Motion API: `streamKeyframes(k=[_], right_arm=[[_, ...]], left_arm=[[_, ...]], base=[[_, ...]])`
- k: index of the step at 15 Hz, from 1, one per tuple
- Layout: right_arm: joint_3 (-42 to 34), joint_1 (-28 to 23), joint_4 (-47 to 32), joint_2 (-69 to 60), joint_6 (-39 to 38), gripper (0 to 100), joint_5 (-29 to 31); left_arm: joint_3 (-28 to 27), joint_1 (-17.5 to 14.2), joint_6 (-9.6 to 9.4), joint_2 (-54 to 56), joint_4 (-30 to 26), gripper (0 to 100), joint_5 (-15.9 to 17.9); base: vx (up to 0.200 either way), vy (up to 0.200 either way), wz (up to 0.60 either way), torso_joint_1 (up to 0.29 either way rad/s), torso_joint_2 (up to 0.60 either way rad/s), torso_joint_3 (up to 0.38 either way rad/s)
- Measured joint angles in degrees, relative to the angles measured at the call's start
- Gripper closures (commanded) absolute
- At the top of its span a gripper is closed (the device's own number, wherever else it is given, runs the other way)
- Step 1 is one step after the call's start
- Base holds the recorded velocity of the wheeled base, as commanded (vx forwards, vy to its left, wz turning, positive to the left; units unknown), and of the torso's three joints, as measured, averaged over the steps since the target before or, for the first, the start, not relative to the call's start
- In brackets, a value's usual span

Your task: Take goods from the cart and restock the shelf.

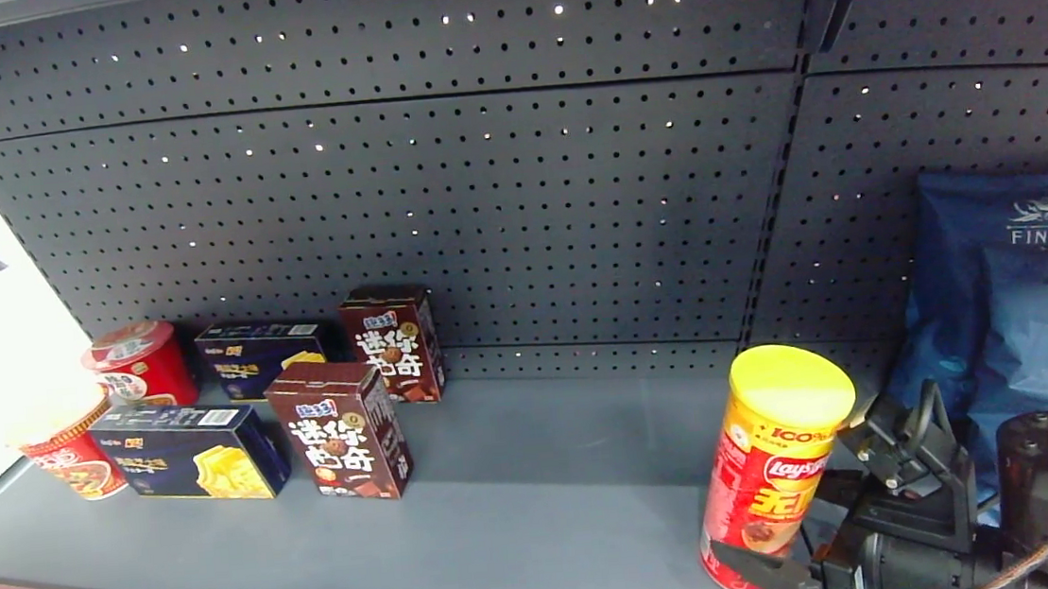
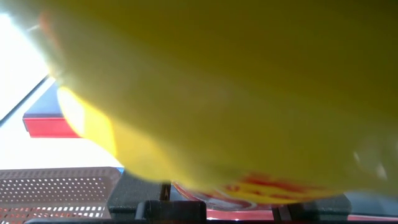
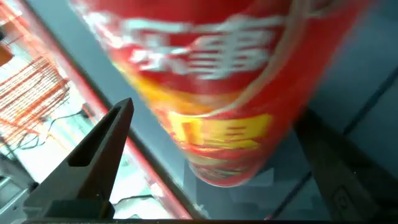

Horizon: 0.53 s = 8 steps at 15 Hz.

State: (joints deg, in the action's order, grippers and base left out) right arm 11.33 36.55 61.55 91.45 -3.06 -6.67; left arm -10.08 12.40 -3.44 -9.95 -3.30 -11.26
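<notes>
A chips can [image 1: 771, 463] with a yellow lid and a red and yellow body stands on the grey shelf [image 1: 540, 483], near its front edge at the right. My right gripper [image 1: 794, 565] is low on the can, one finger in front of its base and the other behind it. In the right wrist view the can [image 3: 217, 93] sits between both fingers [image 3: 102, 155], which are wide open. A yellow object with red print [image 2: 236, 87] lies very close in front of the left wrist camera.
At the shelf's left stand two red cup noodles [image 1: 137, 366], two dark blue boxes [image 1: 192, 452] and two brown boxes [image 1: 343, 443]. Blue snack bags [image 1: 1037, 306] lean at the right, behind the can. The pegboard back [image 1: 478, 204] closes the rear. A wire mesh [image 2: 56, 193] shows below the left wrist.
</notes>
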Motion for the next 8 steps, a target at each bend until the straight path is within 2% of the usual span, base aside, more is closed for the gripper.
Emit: streamKeyframes(k=[8], right_arm=[[-0.1,3.1,0.0,0.8,-0.3,0,0.1]], left_arm=[[0.1,0.0,0.0,0.4,-0.1,100,0.1]], base=[[0.0,0.0,0.0,0.0,0.0,0.0]])
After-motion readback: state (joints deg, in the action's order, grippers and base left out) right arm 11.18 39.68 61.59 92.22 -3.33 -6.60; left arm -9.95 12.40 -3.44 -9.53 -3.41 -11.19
